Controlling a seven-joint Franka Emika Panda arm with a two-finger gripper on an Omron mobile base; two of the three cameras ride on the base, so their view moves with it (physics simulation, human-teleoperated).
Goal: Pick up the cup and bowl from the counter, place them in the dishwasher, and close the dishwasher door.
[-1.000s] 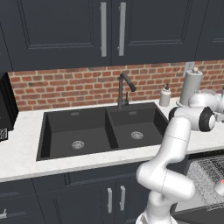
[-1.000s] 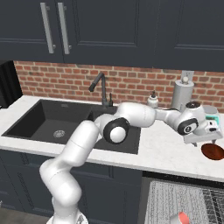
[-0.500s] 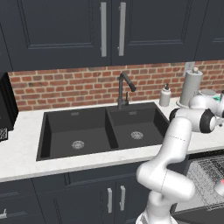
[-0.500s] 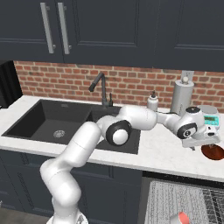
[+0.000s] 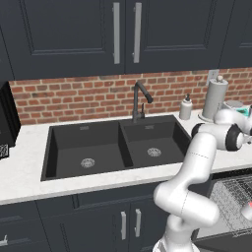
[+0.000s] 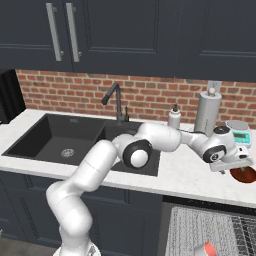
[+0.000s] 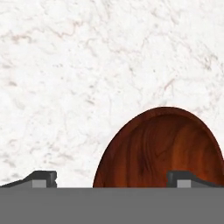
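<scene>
Nearest me the dishwasher stands open, its grey wire rack pulled out with a red cup already lying in it; above that runs the white counter, and on it, far to the right, sits the brown wooden bowl. The gripper hangs just over the bowl's near rim — fingers spread wide, one tip over bare stone, the other over the bowl's edge, pinching nothing; whether that tip touches the wood I cannot tell. From the right base view the hand sits just left of the bowl; beyond it stand a paper towel roll and a soap bottle against the brick wall; further left — the black sink and its tap.
</scene>
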